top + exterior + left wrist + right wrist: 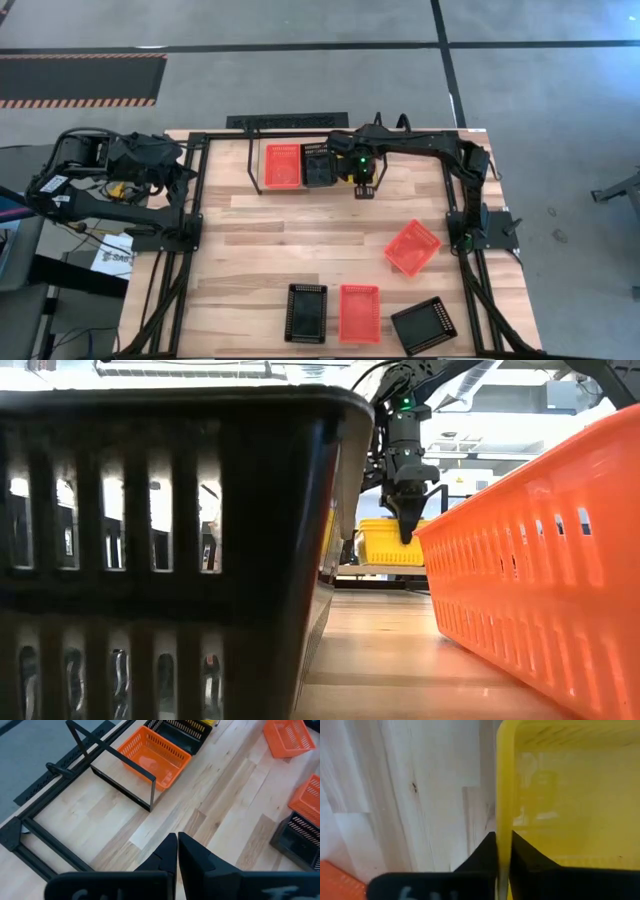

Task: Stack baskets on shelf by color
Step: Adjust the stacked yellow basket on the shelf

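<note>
Right hand pinched, left hand shut.

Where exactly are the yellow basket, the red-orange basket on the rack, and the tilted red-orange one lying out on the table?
Yellow mesh plastic basket (570, 795): right wrist view, inner floor.
Red-orange mesh plastic basket on the rack (281, 166): high view, its floor.
Tilted red-orange mesh plastic basket on the table (412, 247): high view, its centre.

No text, label or number can be read.

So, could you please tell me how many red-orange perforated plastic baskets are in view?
3: one on the black metal shelf at its left end, one lying askew right of the table's centre, and one at the near edge between two black baskets. Others could be nested unseen.
</note>
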{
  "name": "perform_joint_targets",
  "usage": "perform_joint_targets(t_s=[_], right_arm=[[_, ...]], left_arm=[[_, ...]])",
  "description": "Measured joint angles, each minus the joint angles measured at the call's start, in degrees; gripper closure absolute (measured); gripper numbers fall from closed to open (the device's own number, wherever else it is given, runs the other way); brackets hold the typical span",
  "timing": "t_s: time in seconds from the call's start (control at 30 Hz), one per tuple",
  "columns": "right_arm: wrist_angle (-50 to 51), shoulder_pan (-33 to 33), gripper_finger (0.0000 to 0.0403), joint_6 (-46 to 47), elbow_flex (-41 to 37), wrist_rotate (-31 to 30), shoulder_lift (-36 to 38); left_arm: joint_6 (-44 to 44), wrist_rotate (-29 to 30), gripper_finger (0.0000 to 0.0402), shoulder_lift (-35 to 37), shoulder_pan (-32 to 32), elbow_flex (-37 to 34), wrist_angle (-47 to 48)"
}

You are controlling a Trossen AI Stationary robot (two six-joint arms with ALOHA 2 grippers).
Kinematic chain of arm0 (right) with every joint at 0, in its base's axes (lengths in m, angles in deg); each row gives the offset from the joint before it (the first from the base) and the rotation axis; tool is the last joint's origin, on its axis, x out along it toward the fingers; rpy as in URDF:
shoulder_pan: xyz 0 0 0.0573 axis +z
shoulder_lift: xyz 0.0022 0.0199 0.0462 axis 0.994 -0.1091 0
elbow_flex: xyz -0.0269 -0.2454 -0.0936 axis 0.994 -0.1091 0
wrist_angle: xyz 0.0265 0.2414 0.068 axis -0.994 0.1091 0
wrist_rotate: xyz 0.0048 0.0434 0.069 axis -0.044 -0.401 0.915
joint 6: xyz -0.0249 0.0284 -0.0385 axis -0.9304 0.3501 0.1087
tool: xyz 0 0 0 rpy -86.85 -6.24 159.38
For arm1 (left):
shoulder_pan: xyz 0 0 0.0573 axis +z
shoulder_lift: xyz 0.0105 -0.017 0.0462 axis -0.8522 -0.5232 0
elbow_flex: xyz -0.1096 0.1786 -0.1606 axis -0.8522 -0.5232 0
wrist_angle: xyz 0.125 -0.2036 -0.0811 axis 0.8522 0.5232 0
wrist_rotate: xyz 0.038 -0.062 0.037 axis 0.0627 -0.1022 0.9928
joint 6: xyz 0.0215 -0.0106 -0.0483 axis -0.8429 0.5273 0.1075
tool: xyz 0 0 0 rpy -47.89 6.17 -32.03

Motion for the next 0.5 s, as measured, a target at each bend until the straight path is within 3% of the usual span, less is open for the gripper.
perform_joint_targets(t_s=[0.23, 0.5], right_arm=[[0.7, 0.4, 0.0275, 1.2, -0.1, 0.1, -0.2], [3.2, 1.6, 0.0231, 1.8, 3.7, -2.9, -0.2]], left_arm=[[0.0, 0.0, 0.0402, 0.0, 0.0, 0.0, 0.0], [0.0, 0.0, 0.0401, 0.0, 0.0, 0.0, 0.0]])
